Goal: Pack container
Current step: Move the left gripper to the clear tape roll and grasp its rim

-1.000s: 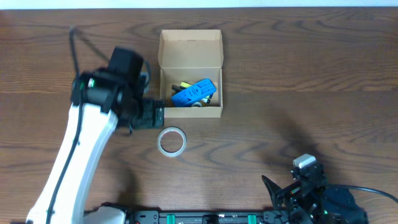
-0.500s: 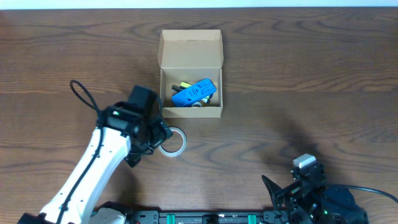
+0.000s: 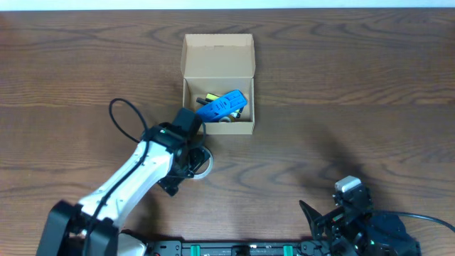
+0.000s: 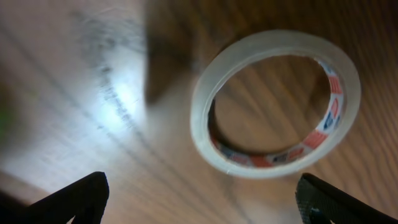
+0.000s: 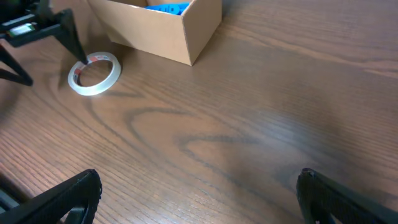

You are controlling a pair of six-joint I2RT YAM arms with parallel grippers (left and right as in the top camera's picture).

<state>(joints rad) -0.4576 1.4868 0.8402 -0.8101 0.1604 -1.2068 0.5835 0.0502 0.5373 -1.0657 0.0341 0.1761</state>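
Container is tan cardboard, lid flap open.

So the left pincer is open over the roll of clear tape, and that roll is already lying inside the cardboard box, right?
Not quite. The roll of clear tape is not inside the cardboard box. It lies on the table just outside the box, as the right wrist view shows. The left pincer is indeed open over it.
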